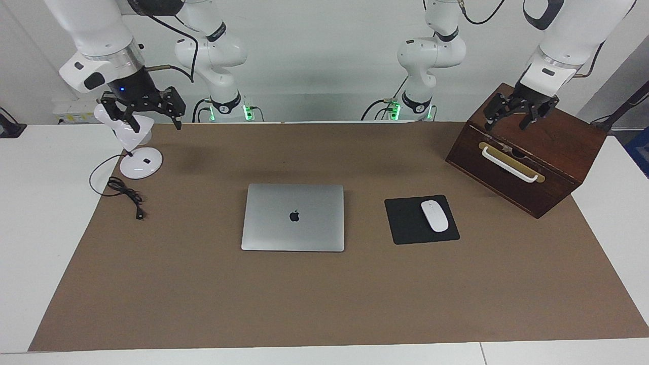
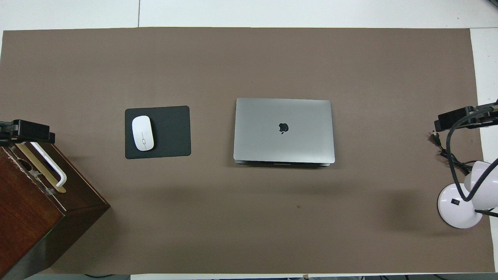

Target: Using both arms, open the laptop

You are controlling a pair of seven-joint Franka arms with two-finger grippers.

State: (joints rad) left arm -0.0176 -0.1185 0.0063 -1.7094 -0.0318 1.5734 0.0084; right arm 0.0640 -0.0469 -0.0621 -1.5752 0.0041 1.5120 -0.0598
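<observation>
Your flat, rectangular, smooth silver laptop (image 1: 293,217) lay closed, its long axis running along the desk (image 1: 203,304). Your left tool (image 1: 514,112) hung released over the wooden box (image 1: 547,157); your right tool (image 1: 152,117) hung released over the lamp (image 1: 137,152).

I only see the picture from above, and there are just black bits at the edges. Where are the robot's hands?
Observer: The right gripper hangs in the air over the white desk lamp, with its fingers spread open.
Operator: And the other one?
Observer: The left gripper is open too, low over the top of the wooden box. I cannot tell if it touches the wood.
Operator: Are the robots switched on?
Observer: Green lights glow at the foot of both arms, at the robots' edge of the table.
</observation>
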